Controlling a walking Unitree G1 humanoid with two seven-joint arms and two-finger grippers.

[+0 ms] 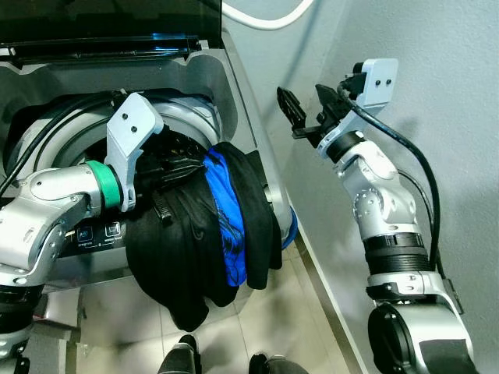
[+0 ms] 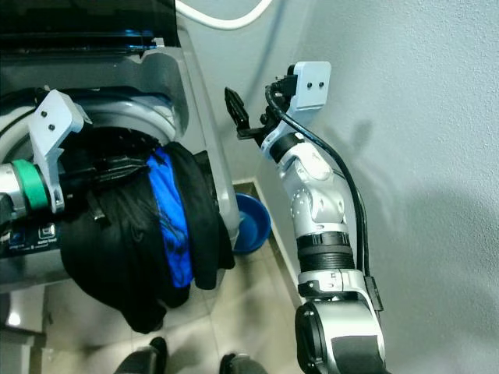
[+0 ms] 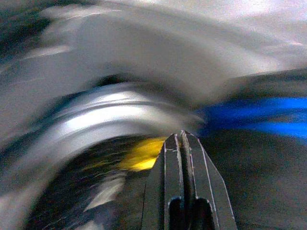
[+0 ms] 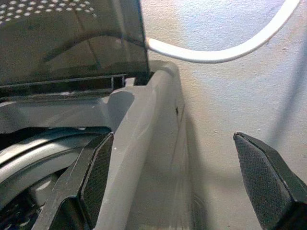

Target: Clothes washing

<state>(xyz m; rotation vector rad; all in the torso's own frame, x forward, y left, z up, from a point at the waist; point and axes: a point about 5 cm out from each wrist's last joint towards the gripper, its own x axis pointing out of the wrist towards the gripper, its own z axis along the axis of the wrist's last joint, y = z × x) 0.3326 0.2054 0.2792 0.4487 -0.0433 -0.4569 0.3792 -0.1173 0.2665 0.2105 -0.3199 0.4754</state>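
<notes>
Across the left half of the left eye view stands a grey top-loading washing machine point(image 1: 234, 86) with its dark lid raised, and a heap of black clothes point(image 1: 187, 249) with a blue garment point(image 1: 230, 218) in it spills from the drum over the front rim. At the heap's upper edge the left gripper point(image 1: 175, 165) has its fingers pressed together, just above the black cloth. Upper right of centre, the right gripper point(image 1: 306, 109) hangs spread wide and empty beside the machine, near the white wall point(image 1: 437, 93).
</notes>
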